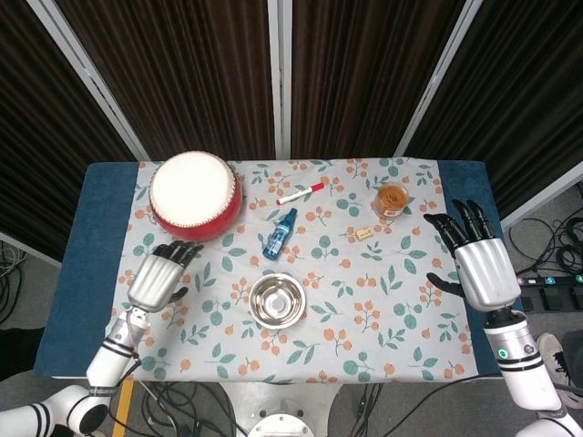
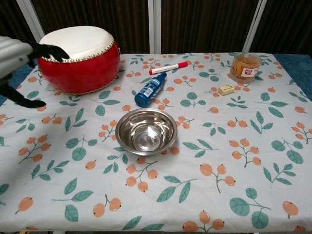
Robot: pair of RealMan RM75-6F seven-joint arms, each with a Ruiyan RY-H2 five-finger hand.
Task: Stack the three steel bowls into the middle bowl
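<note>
Floral tablecloth over table, dark curtains behind, stacked steel bowls mid-table, left hand and right hand both spread wide, holding nothing.

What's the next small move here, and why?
Probably none beyond parking: the stacked steel bowls sit alone mid-table, and no loose bowl shows. The left robot hand and right robot hand are both open and empty, so I'd ease both back to rest.

The head view looks steeply down from high above the whole table. The chest view sits lower and nearer, facing across the tablecloth. Both share the stacked bowls mid-frame.
</note>
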